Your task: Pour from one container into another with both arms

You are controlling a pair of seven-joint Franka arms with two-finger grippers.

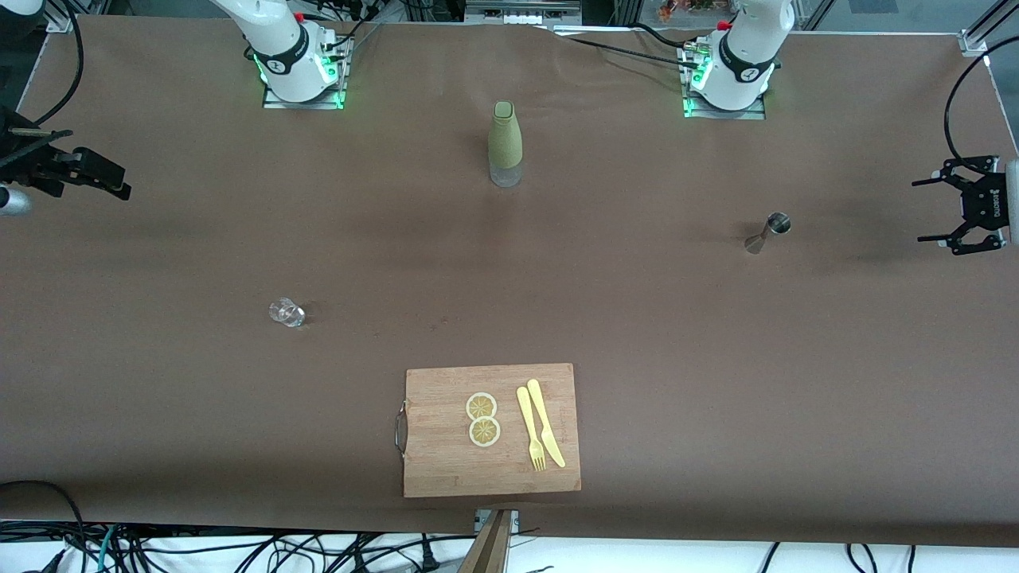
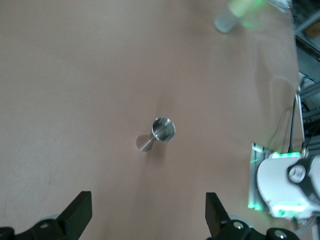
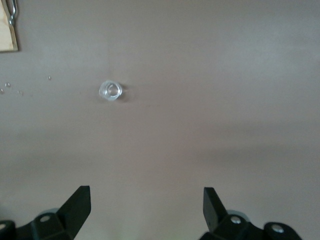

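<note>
Toward the left arm's end of the desk [image 1: 716, 334], a steel jigger [image 1: 768, 231] is seen standing upright, and the left end effector [image 1: 951, 205] is held up at that edge with its fingers spread wide, clamped on nothing. At the right arm's end, the right end effector [image 1: 99, 177] is likewise parked high at the desk's edge, fingers apart in its wrist view and holding nothing. A small clear glass [image 1: 286, 312] is set on the desk nearer the front camera, well apart from the jigger. Between the two bases a green bottle [image 1: 505, 144] is stood upright. Nearest the camera, a cutting board [image 1: 491, 430] is laid with two lemon slices [image 1: 482, 419], a fork [image 1: 530, 428] and a knife [image 1: 545, 422].

No container is gripped or tilted, and whether the glass holds liquid cannot be told. Such a scene would be matched equally by vessels awaiting pickup or by vessels set back down once emptied.
</note>
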